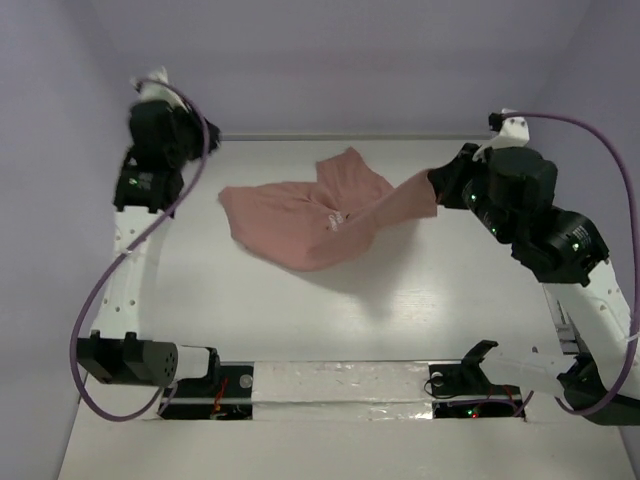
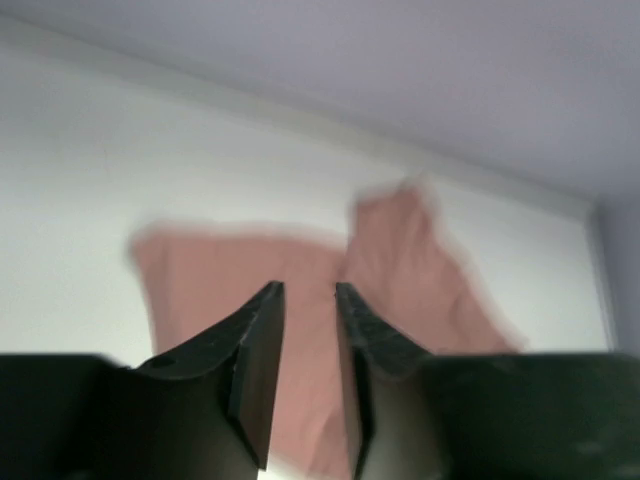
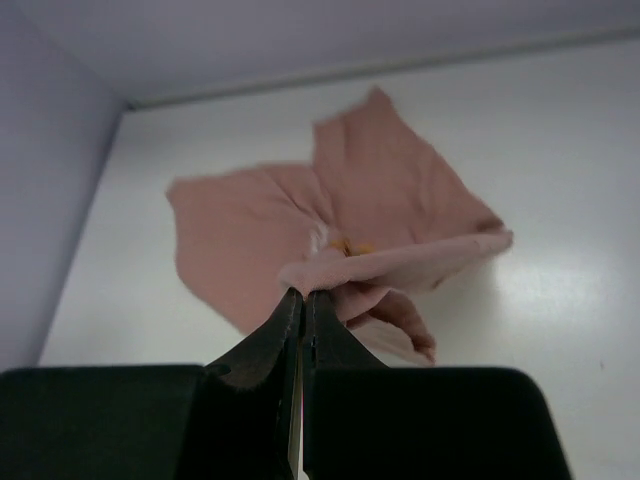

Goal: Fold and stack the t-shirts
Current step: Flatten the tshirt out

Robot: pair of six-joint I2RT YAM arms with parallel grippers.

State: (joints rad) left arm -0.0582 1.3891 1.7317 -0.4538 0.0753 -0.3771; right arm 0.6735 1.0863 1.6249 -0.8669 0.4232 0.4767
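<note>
Pink cloth: from above, the t-shirt [image 1: 310,225] lies crumpled mid-table, one edge held off the surface by the right gripper [image 1: 437,186]. Left wrist view: the left gripper [image 2: 308,290] hangs with jaws parted and empty, apart from the t-shirt. Right wrist view: jaws clenched on a folded edge; drawing it outward, low and taut, should flatten it best. White table [image 1: 300,320], pale lilac walls [image 1: 330,60]
</note>
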